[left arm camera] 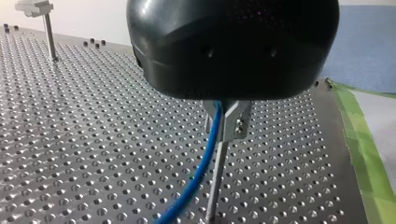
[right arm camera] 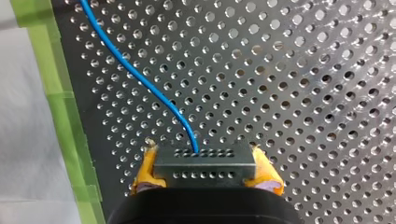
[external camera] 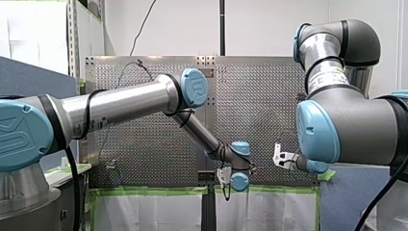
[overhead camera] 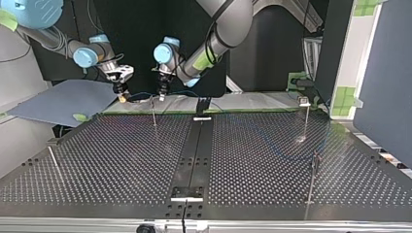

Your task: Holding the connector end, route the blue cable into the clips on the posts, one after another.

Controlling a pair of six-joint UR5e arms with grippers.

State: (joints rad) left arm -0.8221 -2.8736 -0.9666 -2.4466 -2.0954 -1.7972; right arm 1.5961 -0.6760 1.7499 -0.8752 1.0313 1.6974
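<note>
Blue cable [right arm camera: 140,79] leaves a small grey connector [right arm camera: 205,163], which my right gripper [right arm camera: 203,161] clamps between its yellow pads [right arm camera: 144,173]; those fingers are closed on the block from both sides. The gripper hangs low over the bench [right arm camera: 303,93], close to the edge lined with green tape [right arm camera: 60,116]. From the connector the cable curves away along that edge. In the top view this is the far edge, left of the middle strip. My right gripper, a thin post [overhead camera: 153,112] and my left gripper [overhead camera: 162,93] stand there in a row, the post between the two grippers. The left wrist view shows the cable coming down from under my left gripper's black body. It passes just beside the metal clip [left arm camera: 236,120] at the top of that post, touching it or nearly so, and then runs off away from the post, down and to the left in that view. Whether my left gripper is clamped on the cable I cannot tell, as the body hides that. I judge the cable is beside this first clip and not yet seated in it. My left arm is the nearer one, almost over the clip, while the connector end lies on the post's other side. The coming move probably needs the cable's line brought across the clip's mouth. Another post [left arm camera: 49,39] stands well apart, toward a far corner.
</note>
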